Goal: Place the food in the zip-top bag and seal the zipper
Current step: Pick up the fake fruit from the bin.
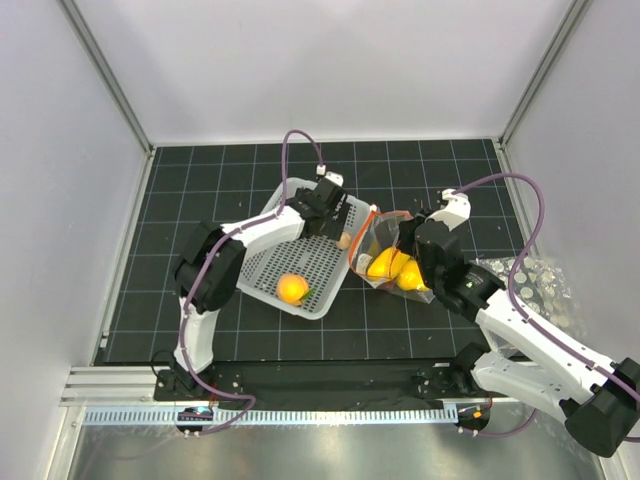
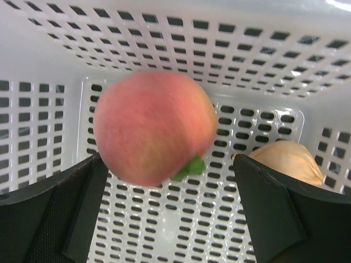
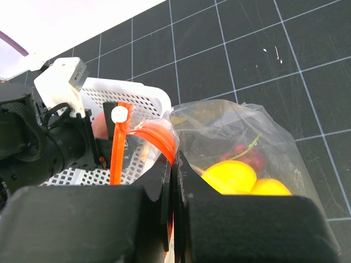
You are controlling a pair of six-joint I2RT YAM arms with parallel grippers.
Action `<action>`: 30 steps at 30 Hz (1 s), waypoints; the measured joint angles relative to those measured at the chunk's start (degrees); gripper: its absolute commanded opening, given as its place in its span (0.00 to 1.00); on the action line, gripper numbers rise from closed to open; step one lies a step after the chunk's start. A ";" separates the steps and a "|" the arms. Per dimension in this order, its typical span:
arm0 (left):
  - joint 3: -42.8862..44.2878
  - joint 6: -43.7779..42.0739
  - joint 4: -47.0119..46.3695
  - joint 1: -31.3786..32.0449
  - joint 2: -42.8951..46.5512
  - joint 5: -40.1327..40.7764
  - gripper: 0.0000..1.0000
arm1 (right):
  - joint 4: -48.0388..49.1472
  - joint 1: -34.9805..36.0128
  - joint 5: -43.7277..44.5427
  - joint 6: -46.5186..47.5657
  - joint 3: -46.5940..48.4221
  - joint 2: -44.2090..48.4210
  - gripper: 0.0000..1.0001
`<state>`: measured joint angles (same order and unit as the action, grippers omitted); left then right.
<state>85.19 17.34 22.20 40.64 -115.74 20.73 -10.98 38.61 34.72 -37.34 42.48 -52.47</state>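
Observation:
My left gripper [image 1: 328, 208] [image 2: 167, 216] is down inside the white basket [image 1: 262, 262], open. A pink-red peach [image 2: 151, 126] sits between its wide-apart fingers [image 2: 55, 213], blurred and close; neither pad presses on it. A peach-coloured piece [image 2: 288, 161] [image 1: 345, 240] lies by the right finger. The zip-top bag [image 1: 372, 245] [image 3: 241, 131] lies right of the basket with yellow fruit [image 1: 392, 266] [image 3: 230, 175] and dark red grapes [image 3: 248, 156] inside. My right gripper [image 1: 405, 238] [image 3: 174, 170] is shut on the bag's mouth at the red-orange zipper [image 3: 148, 134].
An orange fruit [image 1: 292, 288] lies in the basket's near corner. A clear sheet with white dots [image 1: 538, 285] lies at the right edge of the black grid mat [image 1: 200, 190]. White walls enclose the mat on three sides.

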 measured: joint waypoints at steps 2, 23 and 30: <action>0.00 0.04 -1.62 -0.52 -0.72 -0.24 1.00 | 0.13 0.00 0.00 0.04 0.00 -0.02 0.05; -8.09 3.54 -5.57 -3.21 7.80 -7.19 0.54 | 0.24 0.00 -1.09 0.33 -0.02 -0.04 0.05; -12.92 4.61 -7.43 0.66 23.15 -5.84 0.53 | 0.26 0.00 -1.51 0.37 -0.02 -0.04 0.05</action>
<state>72.27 21.96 14.76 41.30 -92.60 14.90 -10.72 38.61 33.21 -36.97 42.46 -52.51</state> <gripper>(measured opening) 0.768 0.049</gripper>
